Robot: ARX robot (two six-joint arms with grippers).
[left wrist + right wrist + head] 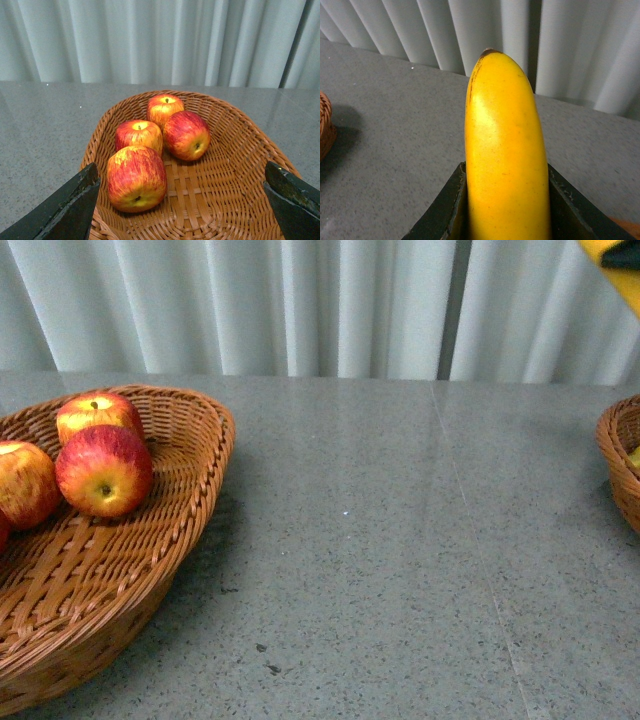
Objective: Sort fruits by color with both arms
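Several red apples streaked yellow lie in a wicker basket [240, 150]; the nearest apple [136, 177] sits between the others and my left gripper [182, 210]. That gripper hangs open over the basket's near end, its black fingers [70, 207] wide apart and touching nothing. In the front view the same basket [190, 490] is at the left, with an apple [104, 470] facing the camera. My right gripper [507, 210] is shut on a bright-yellow banana [505, 150], which points away over the table. A bit of that banana [622, 285] shows in the front view's top right corner.
A second wicker basket [618, 465] stands at the table's right edge with something yellow [634, 456] inside. A grey speckled table [380, 540] lies between the baskets. White pleated curtains [300, 300] hang behind. A basket rim [325, 125] shows in the right wrist view.
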